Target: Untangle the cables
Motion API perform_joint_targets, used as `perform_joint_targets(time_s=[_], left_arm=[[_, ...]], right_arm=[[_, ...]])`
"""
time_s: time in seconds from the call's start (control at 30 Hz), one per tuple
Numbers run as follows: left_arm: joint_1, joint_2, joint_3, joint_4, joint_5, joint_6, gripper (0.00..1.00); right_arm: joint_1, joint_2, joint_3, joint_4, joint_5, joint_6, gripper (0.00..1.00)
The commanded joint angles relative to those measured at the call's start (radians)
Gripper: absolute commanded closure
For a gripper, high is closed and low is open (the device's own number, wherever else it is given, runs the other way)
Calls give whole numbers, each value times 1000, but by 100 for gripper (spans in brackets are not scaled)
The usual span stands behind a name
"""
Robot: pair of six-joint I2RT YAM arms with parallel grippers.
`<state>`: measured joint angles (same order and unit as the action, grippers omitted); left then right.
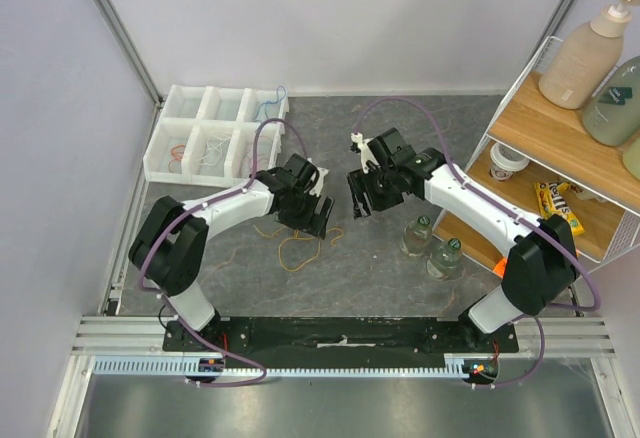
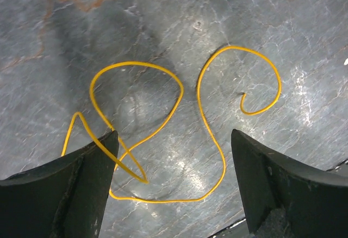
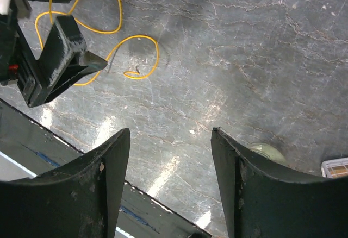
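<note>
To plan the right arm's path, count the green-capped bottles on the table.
2. One green-capped bottle stands beside the right arm's forearm; the second bottle sits just right of it in the top view. The arm could hide others.

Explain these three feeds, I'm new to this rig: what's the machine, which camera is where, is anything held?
The top view looks down on two white robot arms at a grey stone-patterned table. The other two come from wrist cameras, looking past each arm's dark fingers. The left gripper hangs open over a thin yellow curled cable lying on the table; the right gripper is open too, holding nothing. A white compartment tray sits back left, two green-capped clear bottles near the right arm.
</note>
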<state>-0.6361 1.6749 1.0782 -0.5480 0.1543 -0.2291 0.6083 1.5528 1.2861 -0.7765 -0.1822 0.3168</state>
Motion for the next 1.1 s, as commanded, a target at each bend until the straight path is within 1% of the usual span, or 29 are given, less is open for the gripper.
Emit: perform_joint_targets(time_s=[0.0, 0.07, 0.17, 0.23, 0.3, 0.43, 0.47, 0.63, 0.67, 0.73, 0.77, 0.87, 1.07], left_arm=[[-42, 48, 43, 13, 76, 145, 12], [-63, 62, 51, 14, 85, 157, 13], [-103, 77, 40, 31, 68, 160, 10], [-128, 104, 37, 23, 0, 149, 9], [-157, 127, 32, 22, -65, 149, 13], [-194, 146, 22, 20, -150, 137, 28], [-197, 146, 20, 22, -151, 128, 30], [-197, 146, 16, 14, -150, 122, 53], [-197, 140, 12, 13, -150, 123, 63], [-197, 120, 12, 2, -197, 128, 86], [-197, 105, 11, -3, -211, 129, 92], [-194, 45, 14, -24, -242, 140, 98], [-160, -118, 60, -78, -257, 116, 98]], right_arm=[[-19, -48, -16, 16, 7, -10, 31], [-27, -60, -18, 14, 9, -8, 31], [-39, -89, -22, 14, 9, -5, 32], [-45, -106, -27, 14, 12, -1, 32], [-50, -122, -31, 14, 15, -1, 32], [-56, -141, -47, 13, 13, 4, 32], [-58, -146, -51, 16, 13, 7, 32], [-59, -155, -64, 19, 10, 11, 32], [-59, -157, -64, 17, 10, 13, 32], [-59, -160, -62, 17, 9, 16, 33], [-59, -161, -62, 17, 10, 15, 32], [-59, -166, -64, 19, 12, 16, 33], [-59, -178, -79, 19, 10, 19, 33]])
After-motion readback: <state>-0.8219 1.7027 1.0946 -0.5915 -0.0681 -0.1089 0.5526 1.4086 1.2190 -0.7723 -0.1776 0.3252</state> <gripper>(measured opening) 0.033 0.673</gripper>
